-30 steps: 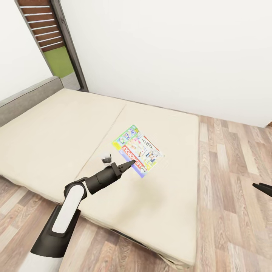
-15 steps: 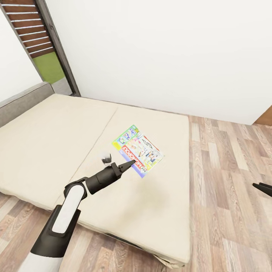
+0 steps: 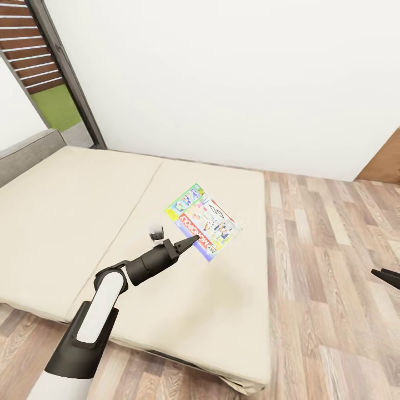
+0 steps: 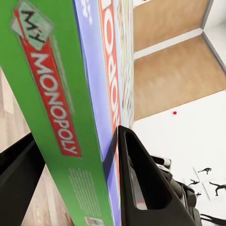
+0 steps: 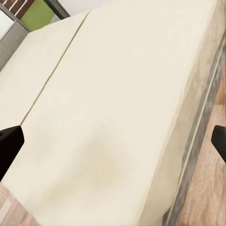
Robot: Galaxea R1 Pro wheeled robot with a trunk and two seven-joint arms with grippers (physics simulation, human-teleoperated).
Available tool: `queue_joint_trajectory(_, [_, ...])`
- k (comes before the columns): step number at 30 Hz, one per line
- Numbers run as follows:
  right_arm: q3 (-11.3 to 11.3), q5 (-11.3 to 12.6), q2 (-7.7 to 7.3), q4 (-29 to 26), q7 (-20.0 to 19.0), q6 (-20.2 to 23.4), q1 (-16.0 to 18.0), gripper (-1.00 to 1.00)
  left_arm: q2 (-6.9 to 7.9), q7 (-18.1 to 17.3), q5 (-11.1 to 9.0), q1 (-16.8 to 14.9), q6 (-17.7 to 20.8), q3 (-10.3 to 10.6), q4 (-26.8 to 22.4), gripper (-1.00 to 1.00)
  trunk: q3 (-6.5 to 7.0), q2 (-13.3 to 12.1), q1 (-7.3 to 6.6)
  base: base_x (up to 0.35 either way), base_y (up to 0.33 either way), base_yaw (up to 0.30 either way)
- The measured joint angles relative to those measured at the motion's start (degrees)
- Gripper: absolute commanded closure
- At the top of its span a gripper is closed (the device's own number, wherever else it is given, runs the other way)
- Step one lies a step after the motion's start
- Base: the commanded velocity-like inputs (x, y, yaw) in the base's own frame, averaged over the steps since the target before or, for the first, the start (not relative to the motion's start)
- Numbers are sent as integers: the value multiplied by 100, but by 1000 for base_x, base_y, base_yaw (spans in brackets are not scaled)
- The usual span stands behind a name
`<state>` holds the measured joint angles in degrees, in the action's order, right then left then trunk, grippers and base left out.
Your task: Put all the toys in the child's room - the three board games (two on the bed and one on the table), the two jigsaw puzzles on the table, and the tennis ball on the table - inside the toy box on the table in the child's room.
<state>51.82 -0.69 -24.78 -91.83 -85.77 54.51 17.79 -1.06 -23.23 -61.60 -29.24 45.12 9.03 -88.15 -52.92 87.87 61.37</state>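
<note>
Now the left gripper (image 3: 191, 240) pinches the Monopoly box (image 3: 203, 221) by its near edge, holding it over the cream bed (image 3: 83, 222), close to the mattress's right side. Beyond that edge, wood-plank floor (image 3: 328, 266) runs open toward the white wall (image 3: 233, 78). Up close, the left wrist view shows black fingers (image 4: 141, 183) clamped on either face of the box's green side, plus baseball-player silhouettes (image 4: 212, 181) behind. Meanwhile the right gripper (image 5: 113, 141) hangs with fingers spread wide above the floor beside the mattress.
</note>
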Motion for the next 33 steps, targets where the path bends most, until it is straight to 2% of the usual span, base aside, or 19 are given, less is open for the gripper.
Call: queue_joint_trajectory(33, [-9,-1,27,-1,0,0,0,-100,13,3,23,0,18,-12,-5,100,285,0,0,0,0,-134])
